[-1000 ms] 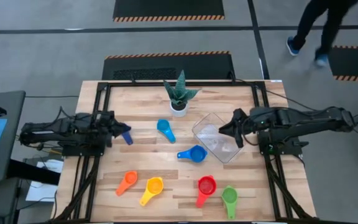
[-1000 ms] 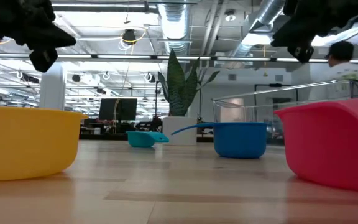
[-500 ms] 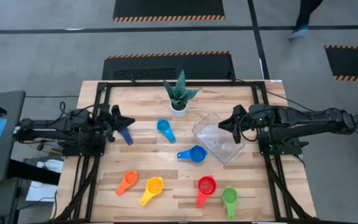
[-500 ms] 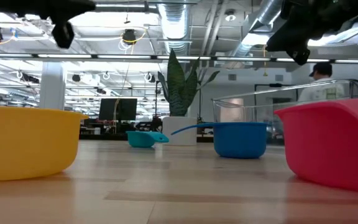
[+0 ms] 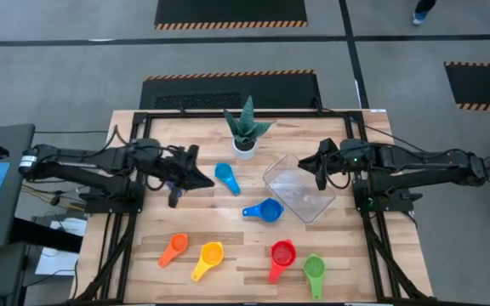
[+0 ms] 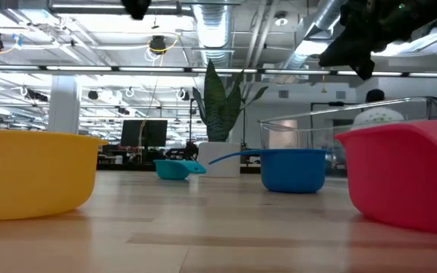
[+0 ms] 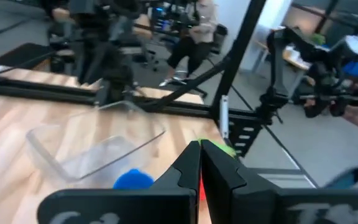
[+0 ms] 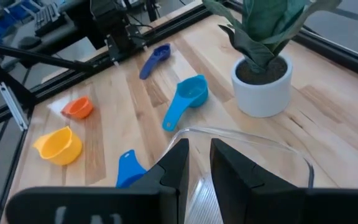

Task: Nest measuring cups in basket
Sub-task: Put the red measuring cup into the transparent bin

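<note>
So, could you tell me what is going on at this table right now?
Two robot arms are working on nesting measuring cups into the clear basket, but no cup is in it yet. The left gripper, shut and empty, reaches over the table near the light blue cup. The right gripper hangs over the basket's edge with its fingers slightly apart, holding nothing. The blue, orange, yellow, red and green cups lie loose on the table.

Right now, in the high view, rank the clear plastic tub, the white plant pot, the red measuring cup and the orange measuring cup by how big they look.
1. Clear rectangular plastic tub, clearly largest.
2. White round plant pot and red plastic measuring cup: bowls look alike, so no ranking between them.
3. Orange plastic measuring cup, slightly smaller bowl.
</note>
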